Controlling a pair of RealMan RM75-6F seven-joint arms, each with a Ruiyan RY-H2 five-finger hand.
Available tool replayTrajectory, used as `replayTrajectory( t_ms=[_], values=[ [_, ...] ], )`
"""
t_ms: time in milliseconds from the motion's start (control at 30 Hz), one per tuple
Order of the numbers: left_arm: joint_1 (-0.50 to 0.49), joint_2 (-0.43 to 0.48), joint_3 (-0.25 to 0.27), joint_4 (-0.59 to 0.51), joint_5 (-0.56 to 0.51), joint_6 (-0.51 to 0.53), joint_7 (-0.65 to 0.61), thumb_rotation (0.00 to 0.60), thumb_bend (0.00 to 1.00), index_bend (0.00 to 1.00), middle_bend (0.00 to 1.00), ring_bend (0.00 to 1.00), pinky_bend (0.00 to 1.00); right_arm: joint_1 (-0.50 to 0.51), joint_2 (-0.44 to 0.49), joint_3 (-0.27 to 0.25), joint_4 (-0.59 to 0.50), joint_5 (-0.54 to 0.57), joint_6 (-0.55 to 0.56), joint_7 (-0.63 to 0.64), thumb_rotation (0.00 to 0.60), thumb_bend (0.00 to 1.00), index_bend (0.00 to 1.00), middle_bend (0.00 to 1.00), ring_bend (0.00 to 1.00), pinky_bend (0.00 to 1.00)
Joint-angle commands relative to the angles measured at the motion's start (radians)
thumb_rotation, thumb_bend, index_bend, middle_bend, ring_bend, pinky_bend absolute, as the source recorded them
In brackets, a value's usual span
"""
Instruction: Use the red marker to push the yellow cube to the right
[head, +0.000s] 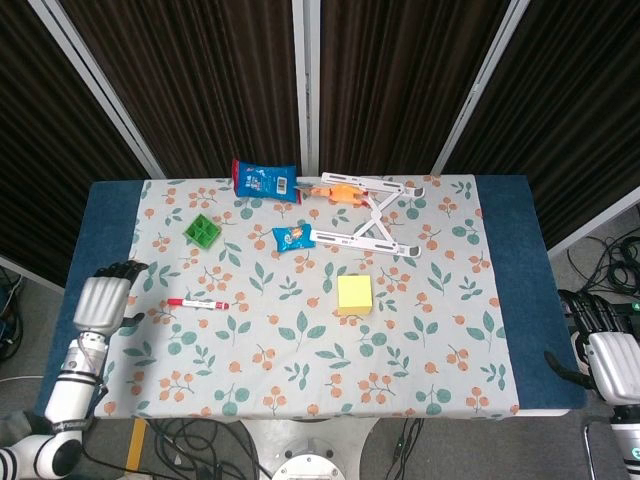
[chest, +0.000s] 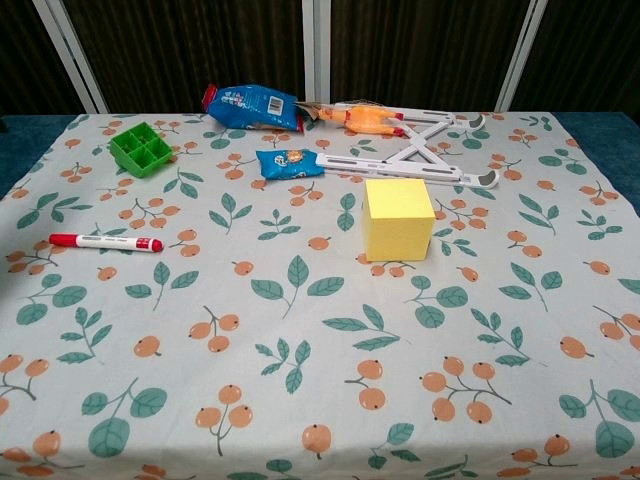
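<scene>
matt cloth tablecloth (chest: 300, 400), glossy snack bag (chest: 250, 101)
</scene>
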Motion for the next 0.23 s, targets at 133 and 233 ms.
replayTrajectory(
  t_ms=[133, 233],
  values=[
    [0.154, 0.064, 0.07, -0.034, 0.107, 0.179, -0.039, 0.6, 0.11, 0.28, 0.28, 0.22, 0.31, 0.002, -0.003, 0.001, 0.0, -0.001, 0.001, 0.01, 0.6, 0.18, 0.0, 0.1, 0.0, 0.0],
    [0.193, 0.074, 0.084, -0.046, 0.134, 0.225, -0.028, 0.6, 0.11, 0.28, 0.24, 0.2, 0.3, 0.003, -0.005, 0.0, -0.005, -0.005, 0.001, 0.012, 0.6, 0.18, 0.01, 0.1, 0.0, 0.0]
  ],
)
